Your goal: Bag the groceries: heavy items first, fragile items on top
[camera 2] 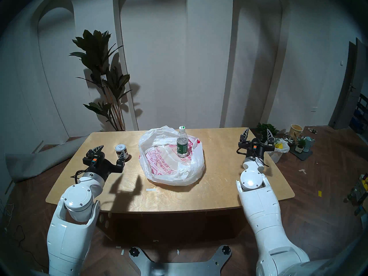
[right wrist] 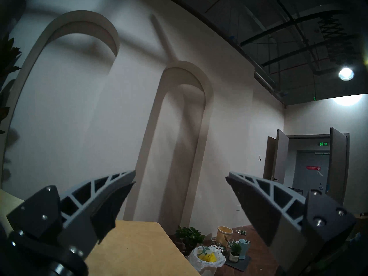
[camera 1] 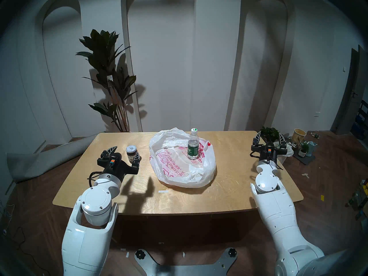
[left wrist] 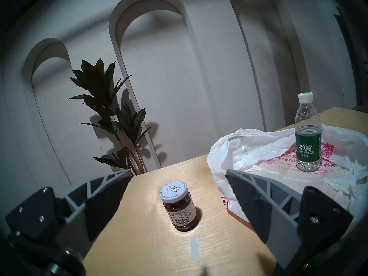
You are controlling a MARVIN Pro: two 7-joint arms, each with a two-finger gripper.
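Observation:
The white shopping bag (camera 1: pixel 179 170) with red print lies spread on the table's middle. The clear water bottle (camera 1: pixel 193 144) with a green label stands upright on its printed sheet at the far side, the bag's rim bunched around it. The dark jar (camera 1: pixel 131 153) with a white lid stands on the bare table left of the bag. My left gripper (camera 1: pixel 126 151) is open, its fingers still short of the jar and well above the table; in the left wrist view the jar (left wrist: pixel 179 205) sits just ahead between the fingers. My right gripper (camera 1: pixel 269 133) is open and empty over the table's far right corner.
The wooden table (camera 1: pixel 239 180) has a small tape strip (camera 1: pixel 162 191) near the front. A tall plant (camera 1: pixel 111 80) stands behind the far left corner. On the floor to the right are a small white bag with yellow things (right wrist: pixel 208 257), pots and small plants (camera 1: pixel 303 148).

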